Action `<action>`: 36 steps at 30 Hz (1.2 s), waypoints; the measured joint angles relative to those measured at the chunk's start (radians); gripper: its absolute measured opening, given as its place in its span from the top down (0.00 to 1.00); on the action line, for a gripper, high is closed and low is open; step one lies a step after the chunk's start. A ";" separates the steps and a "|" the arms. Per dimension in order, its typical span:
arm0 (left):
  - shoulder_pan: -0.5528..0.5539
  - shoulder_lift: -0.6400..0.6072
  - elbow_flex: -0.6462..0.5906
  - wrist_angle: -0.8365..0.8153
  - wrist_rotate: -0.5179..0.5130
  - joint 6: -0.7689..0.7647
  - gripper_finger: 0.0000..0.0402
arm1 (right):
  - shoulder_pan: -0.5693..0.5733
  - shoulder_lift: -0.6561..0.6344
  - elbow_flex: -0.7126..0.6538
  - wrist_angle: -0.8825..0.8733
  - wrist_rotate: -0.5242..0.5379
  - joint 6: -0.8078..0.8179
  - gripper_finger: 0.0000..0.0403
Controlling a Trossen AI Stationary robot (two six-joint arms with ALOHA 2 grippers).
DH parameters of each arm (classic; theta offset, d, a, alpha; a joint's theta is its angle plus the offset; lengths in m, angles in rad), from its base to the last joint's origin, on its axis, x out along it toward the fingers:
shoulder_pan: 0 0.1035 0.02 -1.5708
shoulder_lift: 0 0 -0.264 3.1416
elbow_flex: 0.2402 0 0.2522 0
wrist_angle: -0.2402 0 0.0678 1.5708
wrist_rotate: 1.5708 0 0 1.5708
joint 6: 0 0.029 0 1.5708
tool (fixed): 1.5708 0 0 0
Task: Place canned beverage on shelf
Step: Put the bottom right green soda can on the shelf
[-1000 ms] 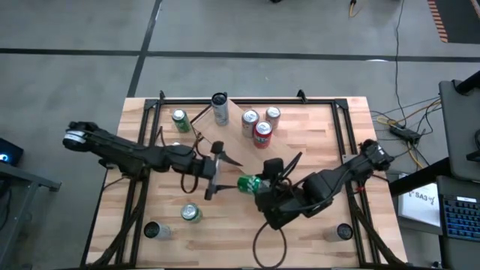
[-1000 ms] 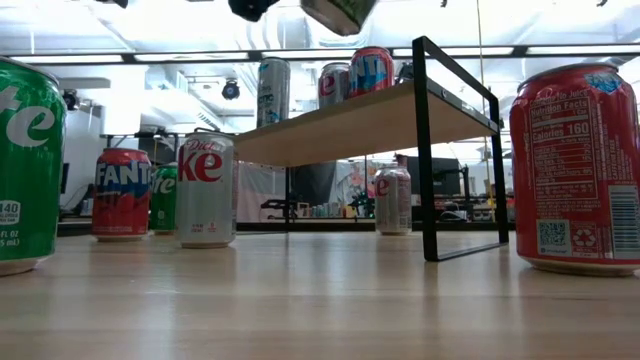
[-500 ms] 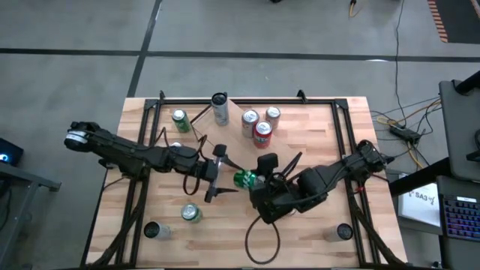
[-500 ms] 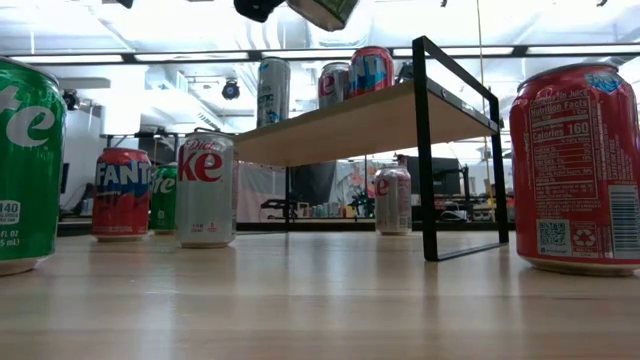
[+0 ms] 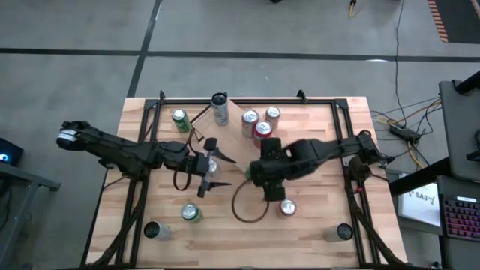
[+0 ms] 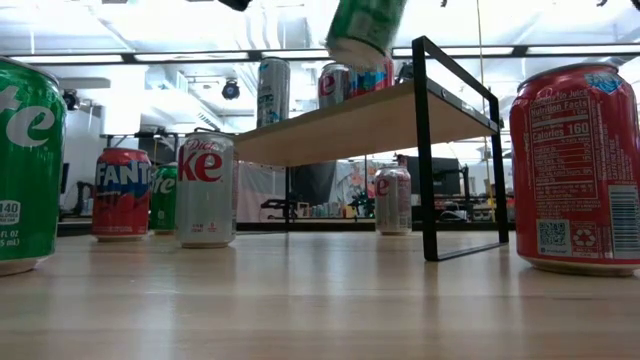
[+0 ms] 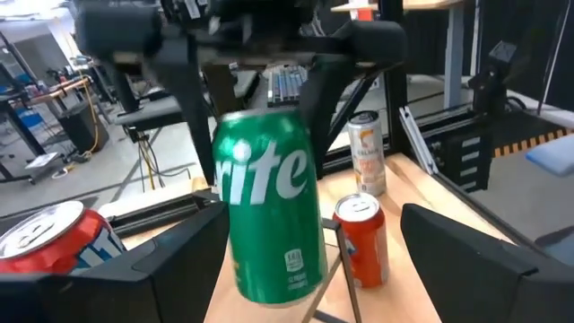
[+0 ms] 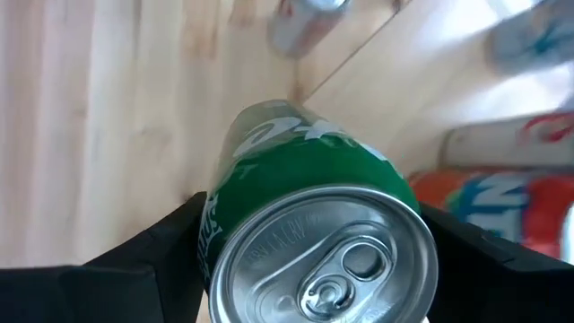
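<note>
The right gripper (image 8: 314,260) holds a green can (image 6: 364,30) between its jaws, raised near the shelf (image 6: 350,120) edge. The left gripper (image 5: 211,166) hovers over the worktop (image 5: 315,217), jaws wide, empty.

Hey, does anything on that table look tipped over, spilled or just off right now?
Nothing is spilled or knocked over. The only can not upright is the green Sprite can, tilted in mid-air in the right gripper by the shelf. The left gripper hangs open nearby. Every other can stands upright.
</note>
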 joint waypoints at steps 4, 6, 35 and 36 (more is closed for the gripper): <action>0.000 -0.011 -0.001 -0.036 -0.001 0.000 0.22 | -0.055 0.000 0.000 -0.057 -0.091 0.001 0.29; 0.000 -0.014 -0.002 -0.041 -0.001 0.001 0.22 | -0.076 0.000 0.000 -0.077 -0.105 -0.001 0.29; 0.000 -0.132 -0.035 -0.044 -0.238 -0.089 0.22 | -0.183 -0.005 -0.011 -0.076 -0.229 0.029 0.29; 0.000 -0.132 -0.035 -0.044 -0.238 -0.089 0.22 | -0.183 -0.005 -0.011 -0.075 -0.232 0.034 0.29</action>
